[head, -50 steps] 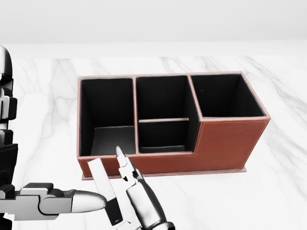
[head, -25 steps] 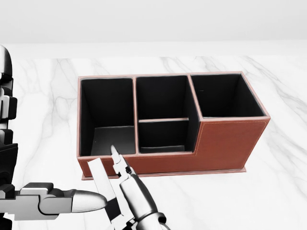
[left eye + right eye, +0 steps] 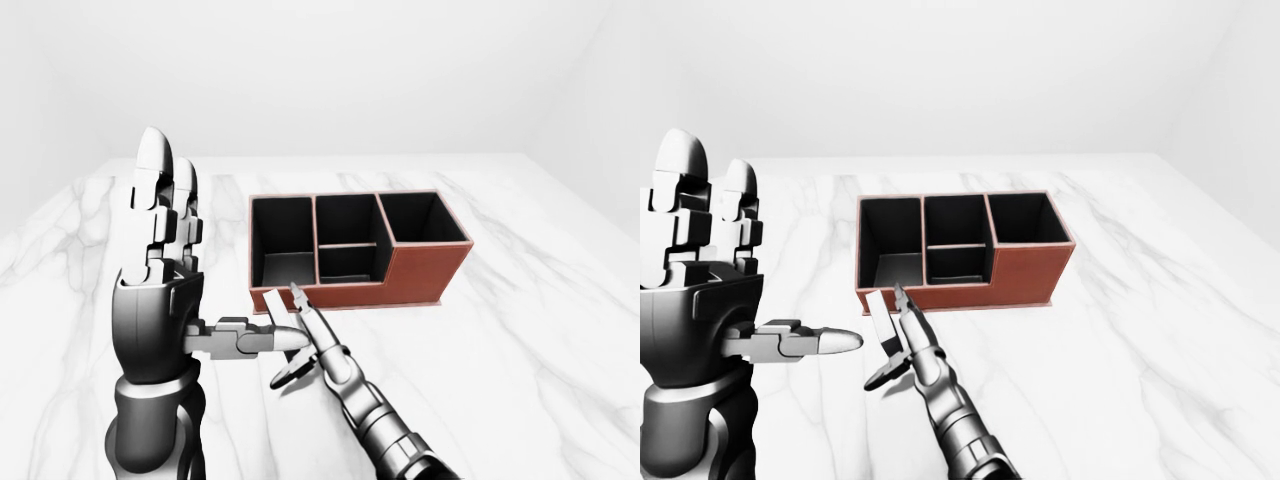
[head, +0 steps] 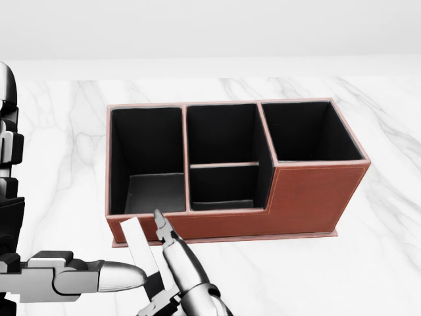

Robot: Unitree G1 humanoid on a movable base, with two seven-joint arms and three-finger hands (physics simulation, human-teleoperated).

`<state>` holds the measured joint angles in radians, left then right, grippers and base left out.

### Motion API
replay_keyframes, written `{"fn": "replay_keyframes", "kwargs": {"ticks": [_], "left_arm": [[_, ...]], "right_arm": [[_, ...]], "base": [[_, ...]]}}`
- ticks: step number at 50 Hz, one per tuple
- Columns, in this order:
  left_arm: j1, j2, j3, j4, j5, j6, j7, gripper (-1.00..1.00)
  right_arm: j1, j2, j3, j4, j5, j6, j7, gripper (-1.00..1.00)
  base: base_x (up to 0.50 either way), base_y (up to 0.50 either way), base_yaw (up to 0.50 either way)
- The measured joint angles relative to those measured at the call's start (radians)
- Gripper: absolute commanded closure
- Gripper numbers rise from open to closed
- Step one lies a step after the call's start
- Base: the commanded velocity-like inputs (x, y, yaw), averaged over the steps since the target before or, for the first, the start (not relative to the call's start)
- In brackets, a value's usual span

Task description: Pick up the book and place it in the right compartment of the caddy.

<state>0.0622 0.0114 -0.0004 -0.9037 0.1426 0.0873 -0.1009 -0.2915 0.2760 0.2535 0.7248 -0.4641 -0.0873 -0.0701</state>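
Caddy (image 4: 316,197): brown outside, black inside, standing on the white marble table (image 4: 388,263). It has a left bay, a middle bay split by a crosswise divider, and a taller right compartment (image 4: 309,131), which holds nothing.

Book (image 4: 140,247): a thin, black-and-white slab, tilted nearly upright, just below the caddy's lower-left corner in the head view. Its top edge overlaps the caddy's low wall in that view; you cannot tell whether they touch.

Your right hand (image 3: 902,345): it comes up from the bottom edge, below the caddy's left bay. Its fingers are open beside the book, one long finger (image 4: 164,230) lying along the book's right face and pointing at the caddy, another (image 3: 880,378) sticking out below.

Your left hand (image 3: 165,290): raised well left of the caddy, palm upright, fingers (image 3: 160,180) straight, gripping nothing. Its thumb (image 4: 105,276) points level toward the book, the tip just beside it.
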Motion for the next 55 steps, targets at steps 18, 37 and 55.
{"fn": "replay_keyframes", "kwargs": {"ticks": [18,37,55], "left_arm": [[0.000,0.000,0.001,-0.001,0.000,0.000,-0.001,-1.00],[-0.002,0.000,0.000,-0.002,0.000,0.000,-0.001,-1.00],[0.001,0.000,-0.003,-0.008,0.003,0.000,-0.001,-1.00]], "right_arm": [[-0.091,0.022,-0.048,0.145,0.015,0.000,-0.062,1.00],[-0.086,0.021,-0.072,0.119,-0.012,0.000,-0.007,1.00],[0.010,-0.050,-0.013,-0.471,0.080,0.175,0.141,1.00]], "base": [[0.00,0.00,0.00],[0.00,0.00,0.00],[0.00,0.00,0.00]]}}
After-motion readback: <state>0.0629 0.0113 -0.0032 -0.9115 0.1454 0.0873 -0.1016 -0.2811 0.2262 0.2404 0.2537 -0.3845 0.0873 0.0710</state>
